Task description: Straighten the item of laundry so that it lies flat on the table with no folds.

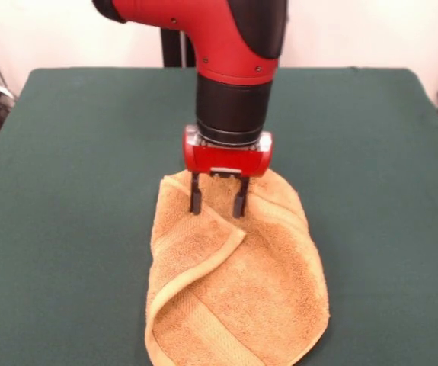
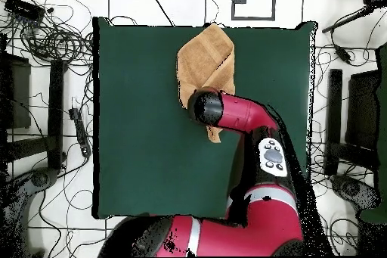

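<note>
Green table (image 1: pixel 66 191) bears folded towel (image 1: pixel 257 297); end effector (image 1: pixel 218 204) seemingly spread.

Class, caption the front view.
Gripper, jaws open, poised over a folded orange towel on the green table.

The orange towel (image 2: pixel 205 60) lies folded on the green table (image 2: pixel 143 119), toward twelve o'clock near the edge. The red arm (image 2: pixel 242 115) reaches in from six o'clock, covering the towel's lower end.

bare green table (image 1: pixel 66 229) either side, folded towel (image 1: pixel 241 290) and arm (image 1: pixel 230 69) blocking centre
</note>
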Controlling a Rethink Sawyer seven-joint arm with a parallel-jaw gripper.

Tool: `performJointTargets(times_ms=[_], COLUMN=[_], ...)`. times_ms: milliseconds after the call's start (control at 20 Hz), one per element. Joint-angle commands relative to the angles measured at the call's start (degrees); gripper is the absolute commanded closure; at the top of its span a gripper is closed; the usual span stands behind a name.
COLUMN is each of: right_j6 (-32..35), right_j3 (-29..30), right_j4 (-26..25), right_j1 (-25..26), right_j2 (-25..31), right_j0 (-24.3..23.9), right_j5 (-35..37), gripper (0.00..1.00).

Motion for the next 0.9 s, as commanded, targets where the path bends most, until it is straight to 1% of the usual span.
performJointTargets(times_ms=[50, 200, 400, 650, 900], right_j6=[7.1, 6.8, 6.9, 5.2, 6.3], right_j3=[2.1, 1.1, 1.7, 2.5, 2.7], right_j4=[-1.2, -1.4, -1.3, -2.3, -1.5], right_j1=[3.2, 3.9, 4.8, 4.4, 4.9], right_j2=[3.6, 3.4, 4.0, 4.3, 4.9], right_j0=[4.4, 5.0, 3.8, 2.5, 2.3], right_j5=[2.9, 2.8, 0.3, -0.1, -1.0], gripper=[0.00, 0.00, 0.00, 0.00, 0.00])
